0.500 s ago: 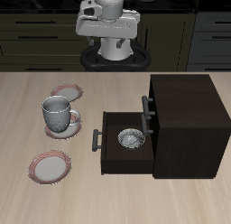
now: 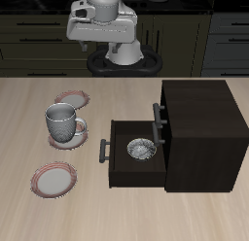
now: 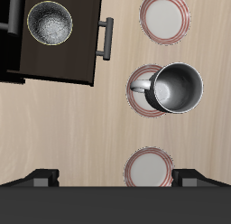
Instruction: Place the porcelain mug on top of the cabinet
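The porcelain mug (image 2: 61, 121) is grey-white and glossy, and stands upright on a small red-rimmed plate (image 2: 70, 134) away from the cabinet. It also shows in the wrist view (image 3: 176, 88), with its loop handle (image 3: 140, 83) pointing towards the drawer. The dark cabinet (image 2: 202, 107) has a bare flat top, and its drawer (image 2: 119, 159) is pulled out. My gripper (image 2: 105, 33) is high near the robot's base, far above and behind the mug. It is open and empty, with the fingertips (image 3: 41, 178) wide apart in the wrist view.
A small patterned bowl (image 2: 142, 149) lies in the open drawer and shows in the wrist view (image 3: 51, 22). Two more red-rimmed plates lie on the table, one farther back (image 2: 70, 97) and one nearer the front edge (image 2: 54, 177). The drawer's bar handle (image 2: 102, 151) juts towards the mug.
My gripper has moved sideways towards the mug's side of the table. The mug, plates, drawer and bowl have not moved.
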